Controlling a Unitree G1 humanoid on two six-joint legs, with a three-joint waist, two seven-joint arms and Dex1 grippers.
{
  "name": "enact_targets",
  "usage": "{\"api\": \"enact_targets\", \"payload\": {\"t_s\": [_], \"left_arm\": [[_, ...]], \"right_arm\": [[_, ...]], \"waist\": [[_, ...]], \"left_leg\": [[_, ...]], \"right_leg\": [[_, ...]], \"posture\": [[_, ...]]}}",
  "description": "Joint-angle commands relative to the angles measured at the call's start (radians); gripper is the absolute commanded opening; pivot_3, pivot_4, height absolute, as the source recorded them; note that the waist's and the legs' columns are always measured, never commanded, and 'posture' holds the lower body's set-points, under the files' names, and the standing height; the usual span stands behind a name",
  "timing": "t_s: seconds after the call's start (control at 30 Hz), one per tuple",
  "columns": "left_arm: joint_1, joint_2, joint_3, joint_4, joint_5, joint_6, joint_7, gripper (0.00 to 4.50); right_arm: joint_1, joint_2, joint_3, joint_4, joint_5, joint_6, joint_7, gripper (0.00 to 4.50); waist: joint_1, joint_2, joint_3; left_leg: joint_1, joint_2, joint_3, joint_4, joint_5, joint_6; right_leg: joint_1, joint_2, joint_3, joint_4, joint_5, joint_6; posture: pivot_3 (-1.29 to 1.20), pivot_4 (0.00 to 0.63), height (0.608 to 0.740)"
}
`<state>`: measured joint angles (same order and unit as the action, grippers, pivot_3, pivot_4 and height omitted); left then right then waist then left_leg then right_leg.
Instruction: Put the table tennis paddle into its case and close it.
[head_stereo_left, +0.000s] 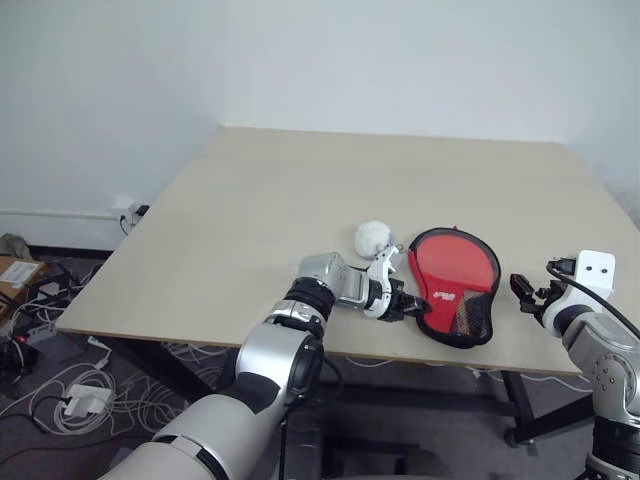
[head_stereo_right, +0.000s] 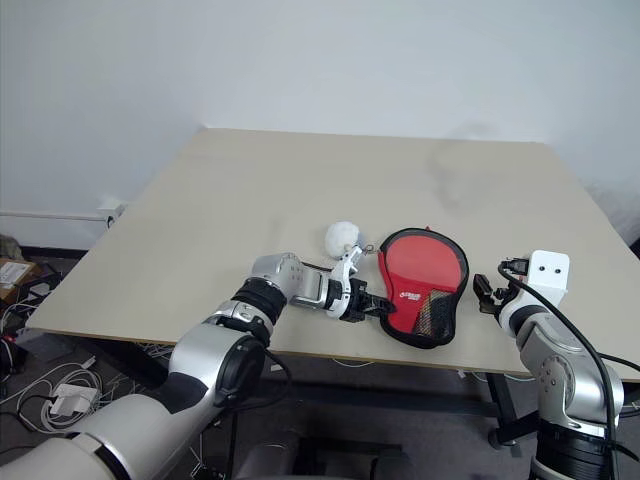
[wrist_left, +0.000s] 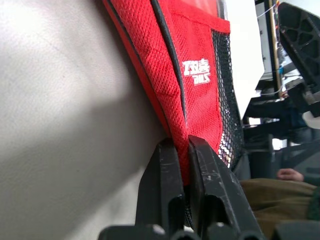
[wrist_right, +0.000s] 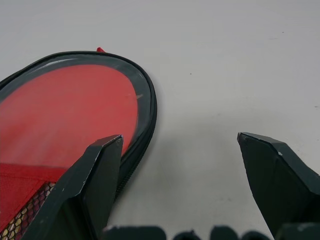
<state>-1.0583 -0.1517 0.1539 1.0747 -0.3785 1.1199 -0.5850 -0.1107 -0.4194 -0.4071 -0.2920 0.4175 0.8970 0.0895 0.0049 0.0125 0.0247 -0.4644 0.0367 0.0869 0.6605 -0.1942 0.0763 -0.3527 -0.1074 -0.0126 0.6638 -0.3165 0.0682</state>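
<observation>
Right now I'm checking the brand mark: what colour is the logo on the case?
White, on the red fabric of the case; the left wrist view shows it best.

The scene is lit evenly and softly from above, with no glare seen on the table (head_stereo_left: 300, 200). Only faint shadows are cast beneath the case (head_stereo_left: 455, 285). In the wrist views the close black fingers (wrist_left: 170, 200) are rendered slightly soft, and a dim shadow is thrown beside them.
</observation>
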Motion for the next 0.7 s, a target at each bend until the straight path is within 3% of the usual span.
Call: {"api": "enact_targets", "payload": {"t_s": [0.03,0.3,0.53,0.7], "left_arm": [[-0.030,-0.051,0.032,0.000,-0.034,0.030,0.011,0.01],[-0.014,-0.065,0.022,-0.091,-0.071,0.183,0.015,0.01],[0.054,-0.128,0.015,-0.283,-0.089,0.349,0.131,0.01],[0.117,-0.160,-0.075,-0.407,-0.107,0.457,0.171,0.01]], "right_arm": [[-0.029,-0.008,-0.014,-0.028,-0.007,-0.021,-0.002,3.97],[-0.030,-0.012,-0.035,-0.061,0.004,-0.023,0.005,3.97],[-0.015,-0.012,-0.032,-0.071,-0.007,-0.020,0.003,3.97],[-0.012,-0.013,-0.026,-0.074,-0.013,-0.017,0.003,3.97]], "waist": [[-0.001,0.000,0.000],[-0.003,0.000,0.000],[-0.003,0.000,0.000],[-0.003,0.000,0.000]], "left_leg": [[0.000,0.000,0.000,0.000,0.000,0.000],[0.000,0.000,0.000,0.000,0.000,0.000],[0.000,0.000,0.000,-0.001,0.000,-0.001],[0.000,0.000,0.000,0.000,0.000,-0.001]], "right_leg": [[0.000,0.000,0.000,0.000,0.000,0.000],[0.000,0.000,0.000,0.000,0.000,0.000],[0.000,0.000,0.000,0.000,0.000,0.000],[0.000,0.000,0.000,0.000,0.000,0.000]], "posture": [[0.00,0.000,0.715],[0.00,0.000,0.715],[0.00,0.000,0.715],[0.00,0.000,0.715]]}}
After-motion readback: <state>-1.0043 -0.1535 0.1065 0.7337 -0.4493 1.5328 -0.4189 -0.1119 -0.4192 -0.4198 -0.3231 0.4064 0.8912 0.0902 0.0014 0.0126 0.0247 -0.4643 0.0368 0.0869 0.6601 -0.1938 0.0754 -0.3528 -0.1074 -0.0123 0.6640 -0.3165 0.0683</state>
